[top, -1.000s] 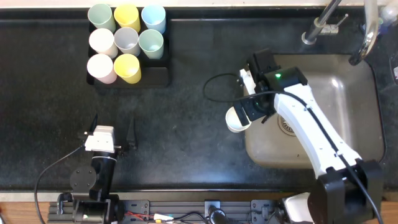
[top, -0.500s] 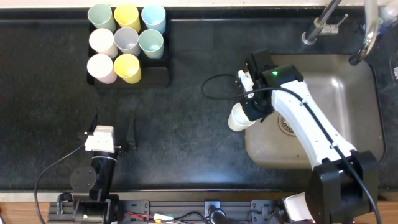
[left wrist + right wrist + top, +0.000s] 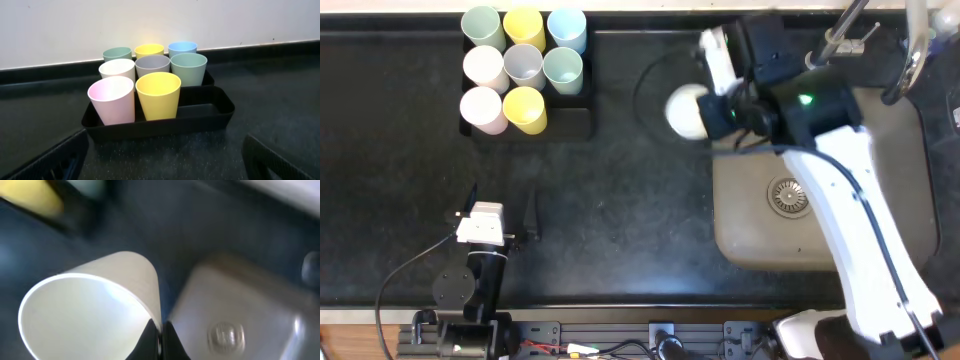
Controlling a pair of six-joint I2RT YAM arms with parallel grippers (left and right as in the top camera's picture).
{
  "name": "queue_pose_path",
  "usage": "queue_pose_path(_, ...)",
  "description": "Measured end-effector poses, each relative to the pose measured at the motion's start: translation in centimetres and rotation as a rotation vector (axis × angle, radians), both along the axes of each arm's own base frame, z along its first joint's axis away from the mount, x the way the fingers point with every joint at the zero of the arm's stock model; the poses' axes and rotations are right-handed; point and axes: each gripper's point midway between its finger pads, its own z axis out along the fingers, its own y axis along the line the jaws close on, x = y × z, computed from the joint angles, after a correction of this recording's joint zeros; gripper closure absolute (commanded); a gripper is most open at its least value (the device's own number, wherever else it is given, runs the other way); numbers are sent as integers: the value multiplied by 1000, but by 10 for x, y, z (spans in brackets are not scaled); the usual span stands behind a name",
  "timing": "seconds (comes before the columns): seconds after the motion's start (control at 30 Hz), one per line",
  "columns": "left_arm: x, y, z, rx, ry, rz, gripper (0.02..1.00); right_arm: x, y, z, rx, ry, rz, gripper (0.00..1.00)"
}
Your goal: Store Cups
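Standing in the tray (image 3: 576, 123), 8 cups (image 3: 524, 67); right fingers (image 3: 148, 341) pinch white cup (image 3: 95, 307)

I'm counting nine cups total; eight are sitting in the one black tray (image 3: 570, 122), running three, three, two from its back edge to its front; that's splitting into two yellow cups (image 3: 524, 24), two green cups (image 3: 563, 68), plus a single blue cup (image 3: 566, 26), white cup (image 3: 484, 65), grey cup (image 3: 524, 64) and pink cup (image 3: 482, 108); the ninth cup (image 3: 686, 110), also white, is riding in the right gripper (image 3: 160, 332); adding the left gripper (image 3: 502, 205), that's making two grippers; one sink (image 3: 880, 200) too.
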Motion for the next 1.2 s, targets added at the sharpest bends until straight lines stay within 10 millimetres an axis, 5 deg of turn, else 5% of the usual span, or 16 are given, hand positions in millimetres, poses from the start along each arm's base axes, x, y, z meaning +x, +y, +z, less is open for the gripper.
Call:
queue_pose_path(0.13, 0, 0, 0, 0, 0, 0, 20, -5, 55, 71, 149, -139, 113, 956)
queue_pose_path(0.23, 0, 0, 0, 0, 0, 0, 20, 10, 94, 86, 231, -143, 153, 956)
queue_pose_path(0.3, 0, 0, 0, 0, 0, 0, 20, 28, 116, 72, 251, -100, 160, 956)
queue_pose_path(0.43, 0, 0, 0, 0, 0, 0, 20, 59, 144, 0, 206, 57, 150, 958)
queue_pose_path(0.53, 0, 0, 0, 0, 0, 0, 20, 64, 159, -57, 149, 176, 149, 956)
queue_pose_path(0.63, 0, 0, 0, 0, 0, 0, 20, 58, 171, -85, 119, 238, 170, 958)
queue_pose_path(0.9, 0, 0, 0, 0, 0, 0, 20, 38, 196, -88, 99, 240, 235, 958)
queue_pose_path(1.2, 0, 0, 0, 0, 0, 0, 20, 58, 184, -106, 3, 192, 175, 958)
